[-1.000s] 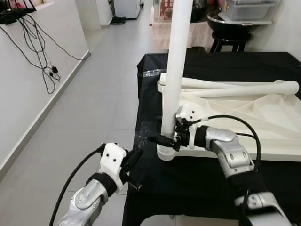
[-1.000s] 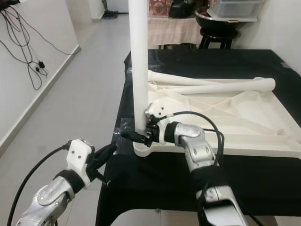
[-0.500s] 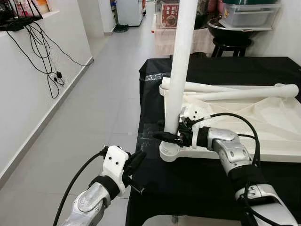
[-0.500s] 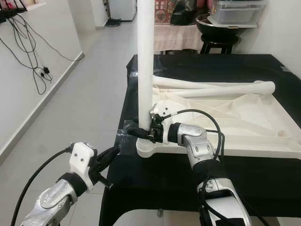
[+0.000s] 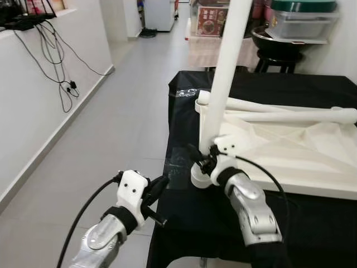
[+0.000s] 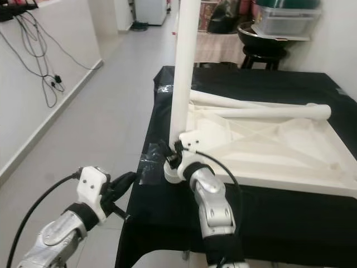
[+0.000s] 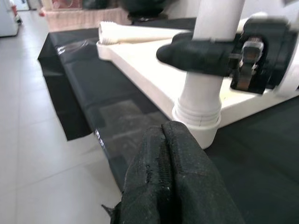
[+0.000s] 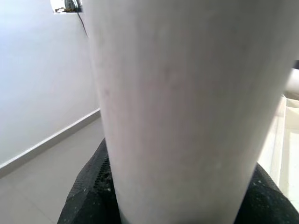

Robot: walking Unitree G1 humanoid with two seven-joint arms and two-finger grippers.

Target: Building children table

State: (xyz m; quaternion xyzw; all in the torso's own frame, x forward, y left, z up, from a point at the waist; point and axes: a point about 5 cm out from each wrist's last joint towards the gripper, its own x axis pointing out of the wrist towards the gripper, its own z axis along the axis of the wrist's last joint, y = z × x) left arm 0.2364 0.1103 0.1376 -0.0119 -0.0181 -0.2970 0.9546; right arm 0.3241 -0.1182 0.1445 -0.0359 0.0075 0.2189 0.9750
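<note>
A white table top (image 5: 295,159) lies upside down on a black-covered table (image 5: 184,220). One white leg (image 5: 226,78) stands in its near left corner socket (image 5: 198,180), leaning slightly right. My right gripper (image 5: 202,159) is shut on this leg just above the socket, and in the right wrist view the leg (image 8: 187,93) sits between the black fingers (image 8: 88,191). My left gripper (image 5: 159,187) hovers off the table's left edge with its fingers (image 7: 170,172) pressed together, empty, pointing at the leg's base (image 7: 201,100). Two loose legs (image 5: 290,116) lie across the table top.
Grey tiled floor (image 5: 122,111) runs along the table's left side. A white wall with hanging cables (image 5: 53,50) stands at the left. Behind the table are a black stool (image 5: 276,53) and a plastic box (image 5: 304,19).
My right forearm has swung round, reaching the leg from the front instead of from the right, still gripping it. The left arm has hardly moved. The camera shifted a little.
</note>
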